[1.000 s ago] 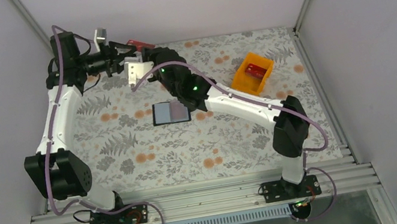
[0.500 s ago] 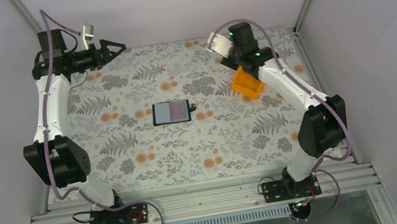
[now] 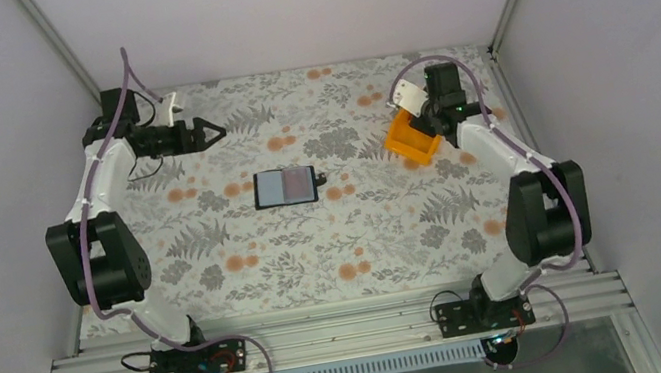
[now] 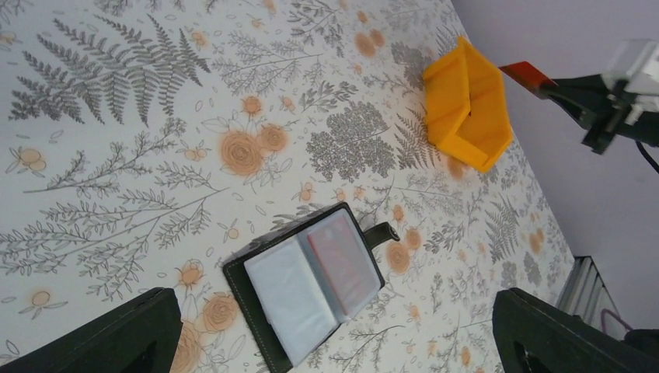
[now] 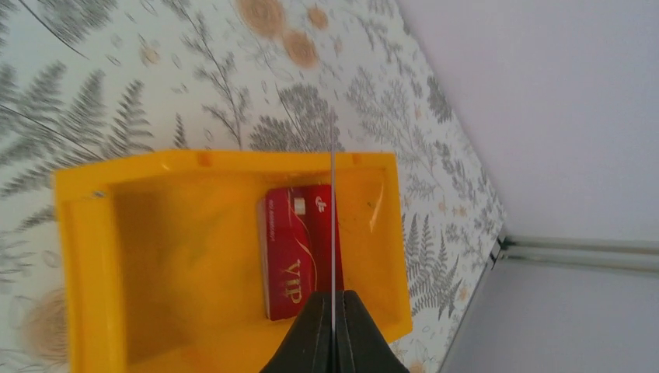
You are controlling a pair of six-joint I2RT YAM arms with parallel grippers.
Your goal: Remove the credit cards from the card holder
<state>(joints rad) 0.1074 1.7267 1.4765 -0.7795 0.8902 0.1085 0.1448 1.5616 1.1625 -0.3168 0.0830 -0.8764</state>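
The card holder (image 3: 286,186) lies open at the middle of the table, clasp tab to its right. In the left wrist view the card holder (image 4: 268,299) shows one red credit card (image 4: 347,260) in its right pocket. My left gripper (image 3: 216,134) is open and empty, high at the back left, well clear of the wallet; both fingers (image 4: 101,338) frame that view. My right gripper (image 5: 332,301) is shut on a red credit card (image 5: 332,202), seen edge-on, just above the orange bin (image 5: 155,256). Another red card (image 5: 289,249) lies flat inside the bin.
The orange bin (image 3: 410,141) stands at the back right near the right wall, and it also shows in the left wrist view (image 4: 466,105). White walls close in the back and both sides. An aluminium rail runs along the near edge.
The grippers were together at the back with a red card. The right arm swung it right to above the bin. The left gripper drew back left, then lowered a good way.
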